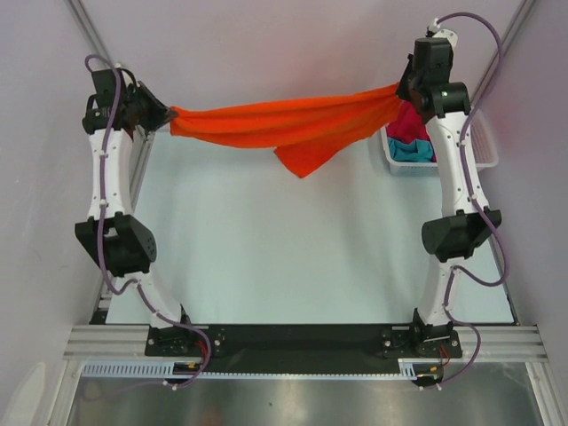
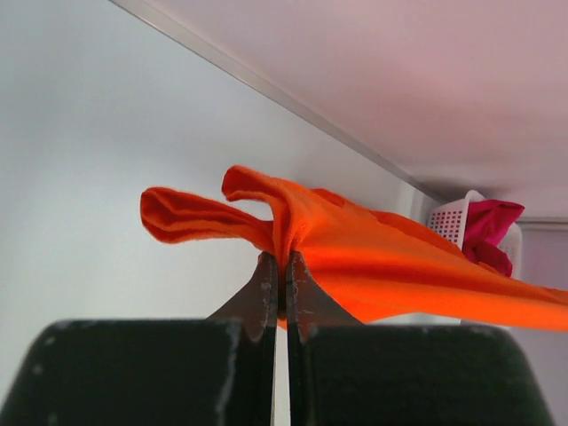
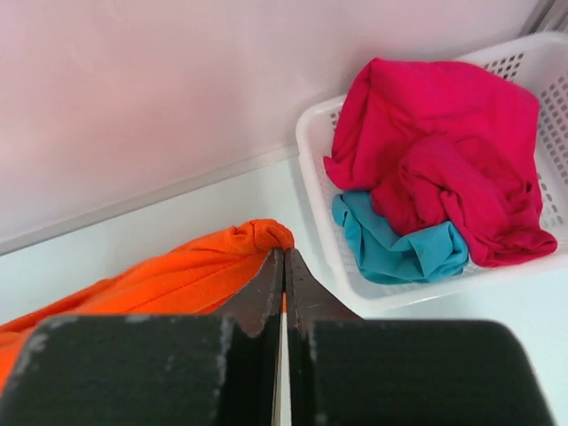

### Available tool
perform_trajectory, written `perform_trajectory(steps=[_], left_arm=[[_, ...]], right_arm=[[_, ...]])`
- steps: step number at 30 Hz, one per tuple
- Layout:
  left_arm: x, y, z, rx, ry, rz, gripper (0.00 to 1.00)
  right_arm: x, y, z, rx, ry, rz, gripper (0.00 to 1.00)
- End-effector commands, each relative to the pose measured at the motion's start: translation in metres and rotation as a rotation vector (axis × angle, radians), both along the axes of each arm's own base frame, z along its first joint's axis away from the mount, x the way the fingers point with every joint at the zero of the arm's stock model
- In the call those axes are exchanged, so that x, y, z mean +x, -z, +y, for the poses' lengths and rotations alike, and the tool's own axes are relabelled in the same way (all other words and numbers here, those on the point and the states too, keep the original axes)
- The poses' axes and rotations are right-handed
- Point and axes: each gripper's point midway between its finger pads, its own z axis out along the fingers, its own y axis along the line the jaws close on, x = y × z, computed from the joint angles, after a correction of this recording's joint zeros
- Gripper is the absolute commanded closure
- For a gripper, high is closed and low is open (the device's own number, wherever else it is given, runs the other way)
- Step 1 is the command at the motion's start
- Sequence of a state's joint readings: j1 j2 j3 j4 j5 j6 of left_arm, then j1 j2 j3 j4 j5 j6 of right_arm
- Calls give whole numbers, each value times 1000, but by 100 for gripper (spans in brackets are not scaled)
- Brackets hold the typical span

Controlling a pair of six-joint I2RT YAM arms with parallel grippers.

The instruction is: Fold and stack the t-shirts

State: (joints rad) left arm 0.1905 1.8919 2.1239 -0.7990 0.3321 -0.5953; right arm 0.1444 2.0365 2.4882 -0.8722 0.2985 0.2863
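Holding orange t-shirt [image 1: 284,129] stretched in mid-air across the far desk [image 1: 266,240], from 10 to 2 o'clock, with a loose fold sagging near 12. Pinched shut at one bunched end by left end effector [image 2: 282,262], at the other by right end effector [image 3: 284,257]. Judged as spreading step, folding not yet begun. Next: lowering flat onto desk without bunching. Crimson-pink t-shirt [image 3: 444,151] and teal t-shirt [image 3: 399,244] lying in white lattice basket [image 3: 319,222] at 2 o'clock.
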Motion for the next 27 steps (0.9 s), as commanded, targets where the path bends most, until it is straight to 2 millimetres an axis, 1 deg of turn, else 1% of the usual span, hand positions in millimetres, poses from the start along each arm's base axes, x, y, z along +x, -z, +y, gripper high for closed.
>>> perform_trajectory(steps=[1,2,3,4,5,6,7,8,9,10,11,12,13,14,15,16,17,18,19,20,22,23,24,26,27], left_arm=[[-14,-14,8,-37,-41,-91,100],[-17,0,4,-57,-23,-57,100],[-22,31,1,-83,-21,19,100],[-26,46,-2,-97,-16,54,100],[-30,59,-3,-105,-13,79,100],[-37,86,-6,-120,-10,131,100],[-42,92,-7,-122,-9,137,100],[-47,101,-9,-129,-5,152,100],[-56,115,-12,-143,3,182,100],[-61,121,-16,-150,12,195,100],[-66,125,-18,-155,20,202,100],[-76,130,-23,-170,34,216,100],[-81,132,-25,-176,42,219,100],[-86,132,-27,-180,51,221,100],[-97,133,-30,-182,56,224,100],[-103,134,-33,-185,61,225,100],[-108,133,-35,-184,65,218,100],[-119,133,-38,-186,65,218,100],[-125,133,-38,-184,61,218,100],[-136,134,-40,-184,57,214,100],[-145,135,-42,-183,56,209,100],[-153,138,-43,-180,54,213,100],[-157,141,-44,-175,58,219,99],[-165,148,-44,-165,59,234,85],[-167,152,-44,-160,59,241,76]], right_arm=[[-25,-31,-18,-33,58,-70,100],[-26,-19,-16,-31,50,-42,100],[-29,-8,-15,-26,42,-12,100],[-31,22,-12,-23,42,58,100],[-35,38,-5,-25,32,94,100],[-36,42,0,-21,21,87,100],[-47,70,4,-25,11,145,100],[-52,77,14,-22,-10,151,100],[-56,82,19,-20,-19,151,100],[-67,98,23,-19,-23,189,100],[-72,104,26,-17,-27,206,100],[-81,113,34,-28,-40,234,100],[-90,110,38,-29,-49,231,100],[-101,127,41,-35,-53,273,100],[-110,129,48,-41,-69,275,100],[-117,130,52,-40,-79,277,100],[-131,134,52,-33,-79,286,100],[-139,134,56,-28,-87,287,100],[-145,135,57,-19,-84,289,100],[-156,130,56,-3,-83,280,100],[-166,128,58,2,-88,277,100],[-174,126,56,-1,-81,281,100],[-178,126,55,-3,-77,282,100],[-185,128,53,-11,-76,296,100],[-188,133,52,-16,-75,312,96]])
